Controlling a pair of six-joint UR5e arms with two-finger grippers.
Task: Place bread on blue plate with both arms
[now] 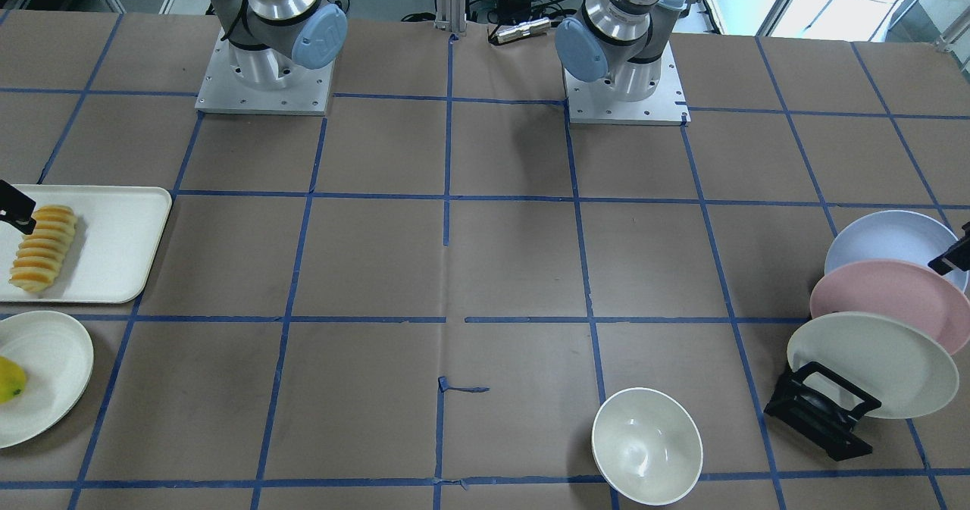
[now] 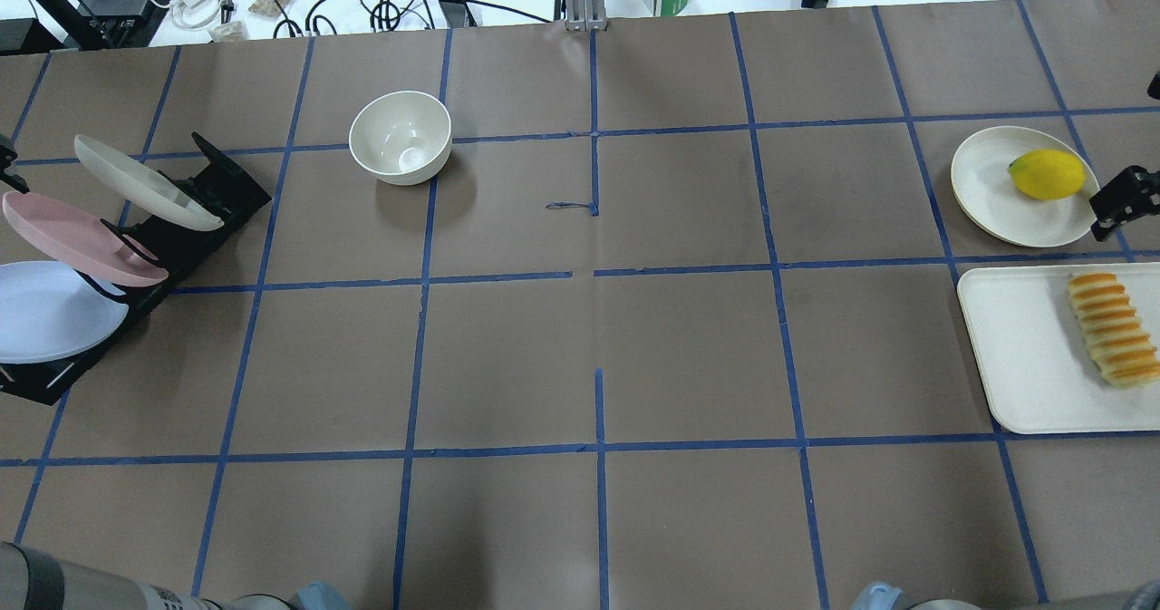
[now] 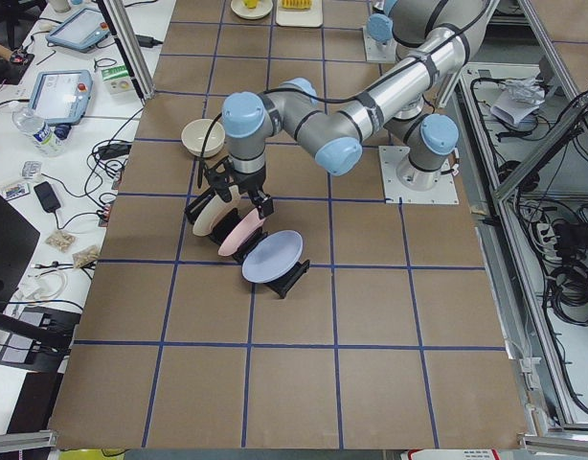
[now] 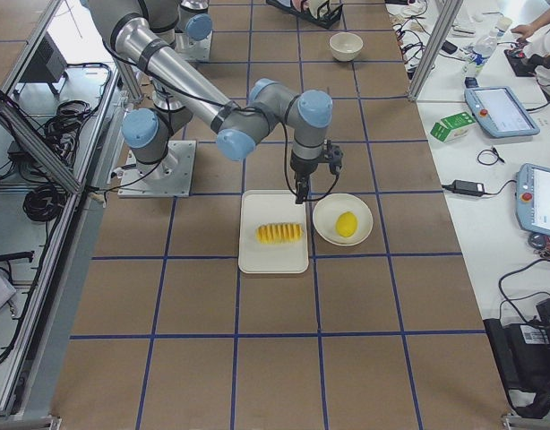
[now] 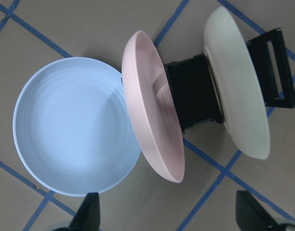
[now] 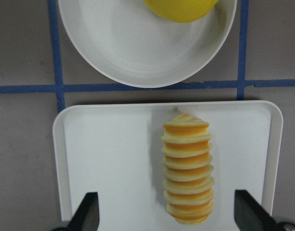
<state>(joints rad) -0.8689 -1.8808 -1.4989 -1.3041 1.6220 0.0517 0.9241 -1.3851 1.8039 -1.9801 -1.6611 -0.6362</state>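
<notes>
The bread (image 6: 188, 168) lies crosswise on a white tray (image 6: 104, 159); it also shows in the front view (image 1: 44, 248) and the overhead view (image 2: 1113, 327). My right gripper (image 6: 167, 216) hovers above the tray, open and empty, one finger on each side of the loaf's near end. The blue plate (image 5: 75, 125) leans in a black rack (image 5: 193, 94) at the other end of the table, as the overhead view (image 2: 50, 311) also shows. My left gripper (image 5: 169, 216) hovers over the rack, open and empty, above the blue and pink plates.
A pink plate (image 5: 154, 106) and a cream plate (image 5: 239, 82) lean in the same rack behind the blue one. A white bowl (image 2: 401, 137) stands near the table's far edge. A cream plate (image 2: 992, 188) with a yellow fruit (image 2: 1047, 175) sits beside the tray.
</notes>
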